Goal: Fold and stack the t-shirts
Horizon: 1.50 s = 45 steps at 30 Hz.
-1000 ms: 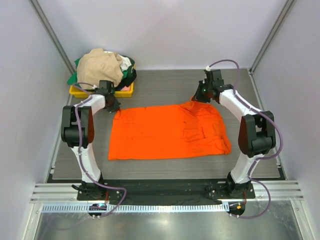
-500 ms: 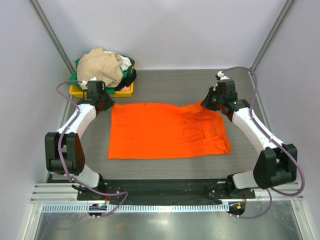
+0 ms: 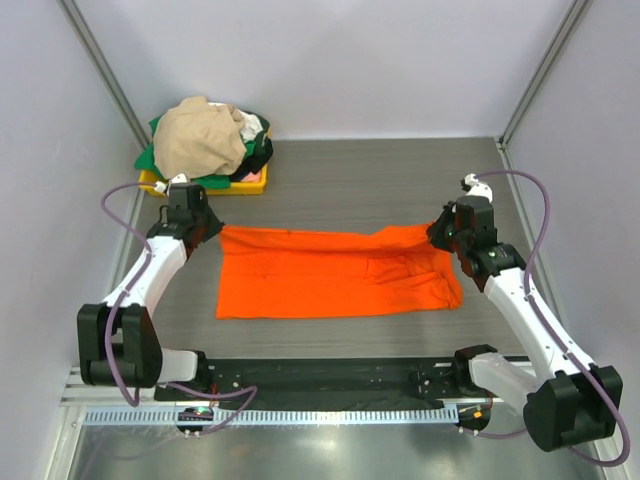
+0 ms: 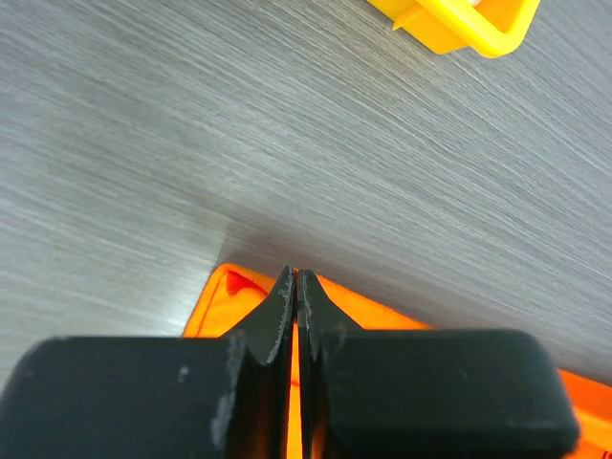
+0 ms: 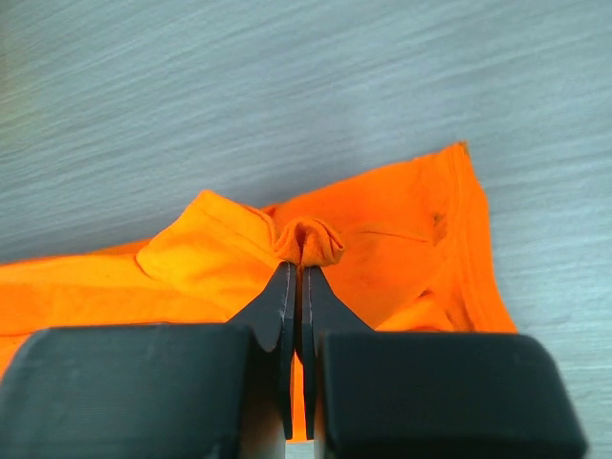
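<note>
While pinched (both corners) — orange t-shirt [image 3: 335, 275]

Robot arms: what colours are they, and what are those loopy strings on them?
The left arm and right arm have white tube-shaped links with chunky black joints. A thin purplish cable loops beside each. The left gripper and right gripper are black blocks with two slim, pointed black fingers.

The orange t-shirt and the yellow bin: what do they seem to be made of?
The orange t-shirt looks like soft matte cloth: it creases and bunches where the right pincer pinches it. The yellow bin looks like hard moulded plastic, smooth with crisp edges and a slight sheen.
</note>
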Tool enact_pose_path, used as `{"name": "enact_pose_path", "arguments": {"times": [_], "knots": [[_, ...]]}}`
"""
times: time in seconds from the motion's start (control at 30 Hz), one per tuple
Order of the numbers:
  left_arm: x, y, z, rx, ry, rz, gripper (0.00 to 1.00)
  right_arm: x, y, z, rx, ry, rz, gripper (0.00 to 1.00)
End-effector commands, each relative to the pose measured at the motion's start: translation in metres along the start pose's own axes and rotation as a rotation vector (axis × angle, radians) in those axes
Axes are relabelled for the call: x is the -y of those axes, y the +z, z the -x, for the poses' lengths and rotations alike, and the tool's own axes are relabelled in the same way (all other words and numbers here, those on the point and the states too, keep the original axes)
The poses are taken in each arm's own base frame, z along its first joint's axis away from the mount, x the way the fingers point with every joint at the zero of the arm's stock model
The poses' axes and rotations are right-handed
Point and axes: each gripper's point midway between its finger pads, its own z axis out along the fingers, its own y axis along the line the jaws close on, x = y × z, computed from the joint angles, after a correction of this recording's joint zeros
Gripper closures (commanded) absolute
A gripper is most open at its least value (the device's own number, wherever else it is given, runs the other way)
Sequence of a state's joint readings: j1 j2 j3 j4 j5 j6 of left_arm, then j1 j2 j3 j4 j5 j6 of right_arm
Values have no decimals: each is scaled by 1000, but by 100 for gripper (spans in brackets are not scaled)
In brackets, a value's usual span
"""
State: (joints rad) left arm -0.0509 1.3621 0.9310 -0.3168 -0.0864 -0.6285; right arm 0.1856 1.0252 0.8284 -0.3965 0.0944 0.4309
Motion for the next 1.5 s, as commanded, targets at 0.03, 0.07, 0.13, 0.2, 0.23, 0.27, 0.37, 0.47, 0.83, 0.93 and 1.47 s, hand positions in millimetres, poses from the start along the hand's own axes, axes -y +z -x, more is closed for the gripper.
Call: {"name": "enact_pose_path", "arguments": {"times": [0.03, 0.07, 0.13, 0.2, 0.23, 0.27, 0.37, 0.47, 0.83, 0.93, 1.47], "knots": [[-9, -16, 11, 75, -23, 23, 100, 14, -4, -12, 13, 48, -49, 99], [-13, -19, 8, 74, -24, 35, 100, 19, -5, -16, 5, 67, -72, 99], [-21, -24, 1, 60, -35, 68, 95, 30, -10, -21, 15, 85, -114, 98], [-28, -32, -6, 67, -44, 73, 71, 45, -15, -35, 4, 126, -180, 77], [-33, -35, -7, 83, -61, 91, 64, 54, -24, -33, 35, 142, -223, 62], [-38, -41, -6, 107, -75, 101, 56, 57, -28, -34, 52, 177, -236, 32], [-56, -61, -2, 206, -145, 149, 35, 61, -38, -31, 104, 215, -235, 14], [-60, -74, 1, 276, -193, 129, 29, 53, -41, -28, 103, 239, -199, 11], [24, -14, -52, -34, 27, -95, 39, 18, 16, -101, -236, 331, -70, 13], [45, 3, -86, -152, 106, -91, 40, 21, 34, -127, -361, 342, -113, 13], [-4, -5, -229, -557, 25, -8, 44, -18, 232, -73, -476, 237, -201, 10]]}}
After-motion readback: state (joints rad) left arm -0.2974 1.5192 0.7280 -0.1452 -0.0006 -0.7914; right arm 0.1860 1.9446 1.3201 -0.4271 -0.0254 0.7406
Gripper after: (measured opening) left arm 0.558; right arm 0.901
